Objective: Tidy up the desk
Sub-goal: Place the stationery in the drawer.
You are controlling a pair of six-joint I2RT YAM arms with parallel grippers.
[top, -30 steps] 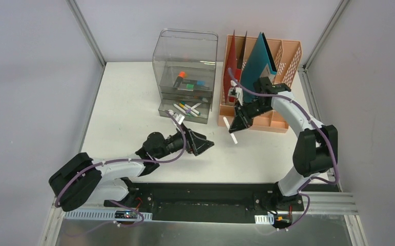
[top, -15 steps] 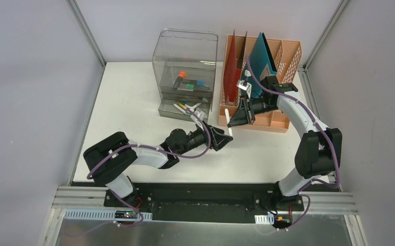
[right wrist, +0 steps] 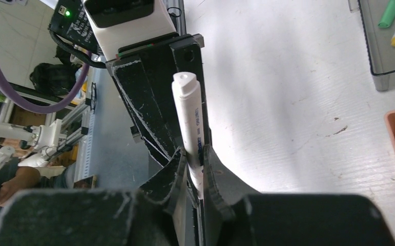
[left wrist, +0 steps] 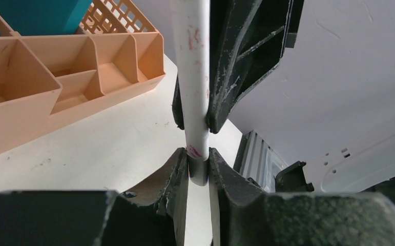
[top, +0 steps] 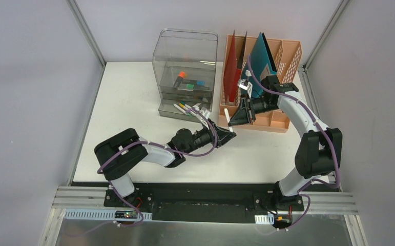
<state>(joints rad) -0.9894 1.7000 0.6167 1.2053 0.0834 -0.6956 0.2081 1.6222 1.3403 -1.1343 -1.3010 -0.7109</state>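
Note:
A white marker hangs above the desk, just in front of the peach rack, held from both ends. My right gripper is shut on one part of its barrel. In the left wrist view my left gripper has both jaws pressed on the marker's grey end, while the white barrel runs up between the right gripper's black fingers. From above, the left gripper meets the marker from the lower left.
A peach file rack with red and teal folders stands at the back right. Left of it is a clear drawer box; its bottom drawer is pulled out and holds several markers. Grey walls and aluminium rails border the desk.
My left arm reached right to the marker and its jaws closed on the lower end. The right gripper lifted the marker toward the rack early on, then held still.

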